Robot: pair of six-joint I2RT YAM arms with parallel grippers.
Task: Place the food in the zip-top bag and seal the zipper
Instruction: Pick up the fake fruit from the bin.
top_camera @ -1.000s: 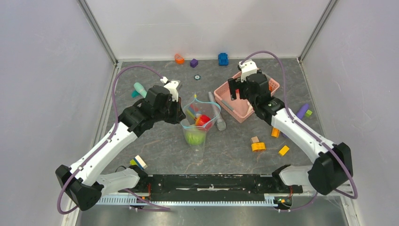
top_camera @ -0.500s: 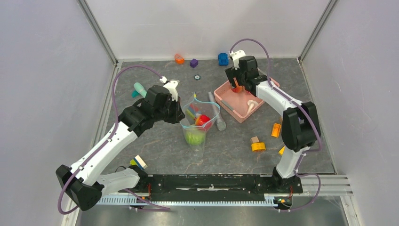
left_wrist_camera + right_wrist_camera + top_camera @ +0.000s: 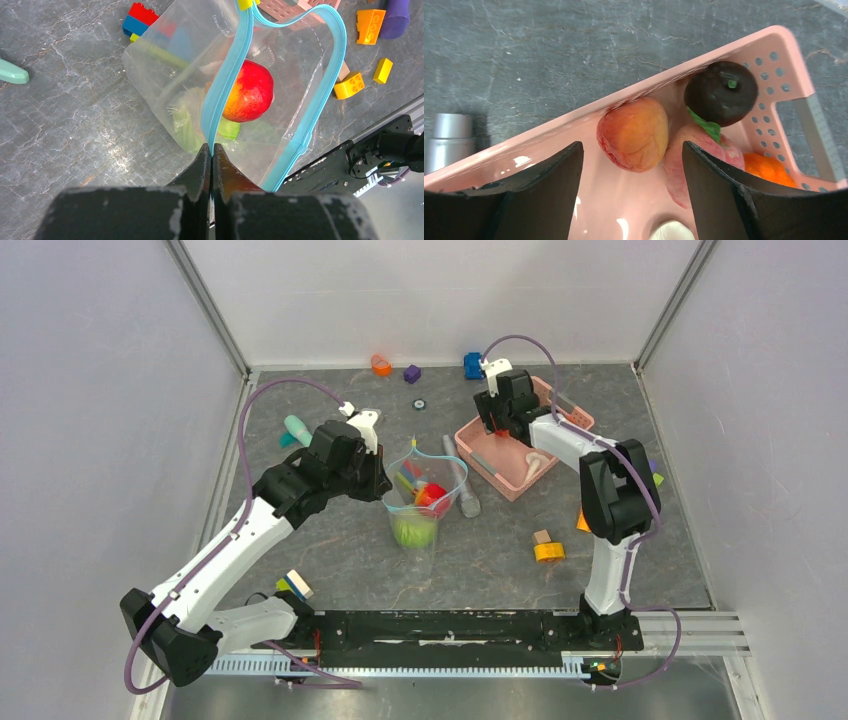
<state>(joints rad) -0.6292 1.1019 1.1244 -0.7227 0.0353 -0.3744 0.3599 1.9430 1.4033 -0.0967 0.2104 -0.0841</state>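
Two partly hidden, orange fruit (image 3: 769, 170), white piece (image 3: 672, 232)

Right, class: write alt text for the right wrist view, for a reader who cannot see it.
The open right gripper hangs over a corner of a pink basket, its jaws framing a peach toy fruit. Beside it lie a dark brown fruit, a pink fruit and an orange piece; grey table shows beyond the rim.

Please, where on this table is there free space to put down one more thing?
The grey tabletop is bare between the clear zip-top bag and the yellow block, towards the black base rail. It is crowded around the pink perforated plastic basket, where the right gripper hovers with open jaws.
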